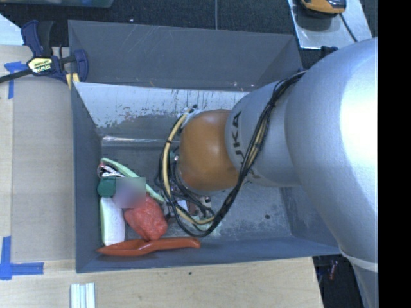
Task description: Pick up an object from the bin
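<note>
We see the gripper [187,208] low toward the left end of the bin [86,172], mostly hidden under the arm's orange cover [204,149]; open or closed, we cannot tell. Just beside it, perhaps touching, lies a red lumpy ball [146,219], next to a white block [112,222] and a long orange stick [151,246].

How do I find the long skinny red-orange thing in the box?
Look at the grey metal bin and go to its bottom-left corner, where a small heap lies. Against the near wall, below the lumpy red thing and the white block, lies the long red-orange thing. It is thin and stretched out.
</note>
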Controlling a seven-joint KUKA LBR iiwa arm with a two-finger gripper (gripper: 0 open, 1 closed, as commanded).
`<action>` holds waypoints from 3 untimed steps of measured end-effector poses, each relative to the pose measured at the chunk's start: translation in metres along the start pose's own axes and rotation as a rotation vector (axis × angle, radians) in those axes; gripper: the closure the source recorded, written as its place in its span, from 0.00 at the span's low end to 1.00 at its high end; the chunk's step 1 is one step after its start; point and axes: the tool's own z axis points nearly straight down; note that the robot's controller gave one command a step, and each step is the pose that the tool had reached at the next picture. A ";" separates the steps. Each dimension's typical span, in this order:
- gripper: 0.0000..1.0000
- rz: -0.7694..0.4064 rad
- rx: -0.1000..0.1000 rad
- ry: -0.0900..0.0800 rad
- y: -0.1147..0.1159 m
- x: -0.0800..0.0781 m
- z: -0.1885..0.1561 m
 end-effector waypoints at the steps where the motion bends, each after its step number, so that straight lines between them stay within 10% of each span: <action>1: 1.00 0.009 0.000 -0.005 -0.001 -0.003 -0.004; 3: 1.00 -0.040 0.001 -0.008 0.004 -0.012 -0.012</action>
